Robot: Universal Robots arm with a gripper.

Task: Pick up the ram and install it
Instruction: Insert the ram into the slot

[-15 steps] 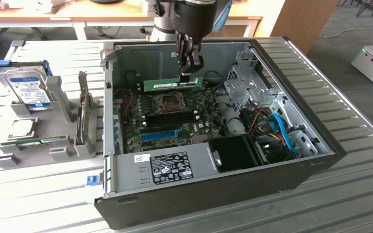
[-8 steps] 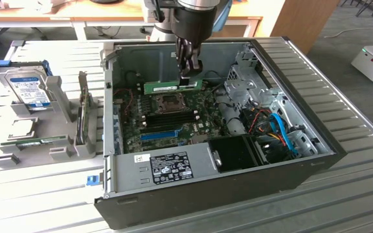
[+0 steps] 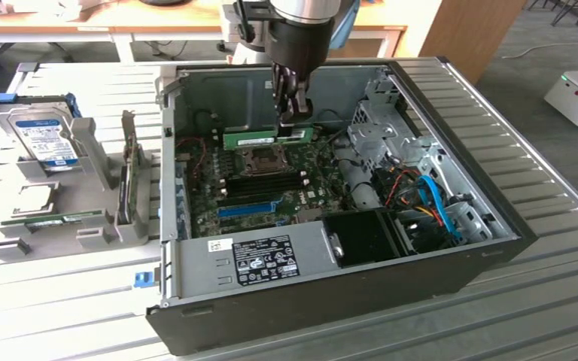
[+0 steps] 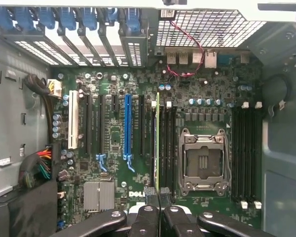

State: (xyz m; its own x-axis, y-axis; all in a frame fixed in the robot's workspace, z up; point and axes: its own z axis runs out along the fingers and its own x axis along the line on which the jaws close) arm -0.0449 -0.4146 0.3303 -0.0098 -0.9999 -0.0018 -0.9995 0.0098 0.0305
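Inside the open case [image 3: 369,301], just over the motherboard [image 3: 299,192], the gripper [image 3: 295,129] is clamped on the ram [image 3: 254,138]; it looks light, stiff, fragile, best pinched by its upper edge

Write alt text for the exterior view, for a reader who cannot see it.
A robot arm's black gripper, shut on a long, thin green RAM stick, holds it over the green motherboard inside an open dark computer case on a slatted metal table. On the exterior view's left, a silver hard drive with a blue label stands in a grey holder.
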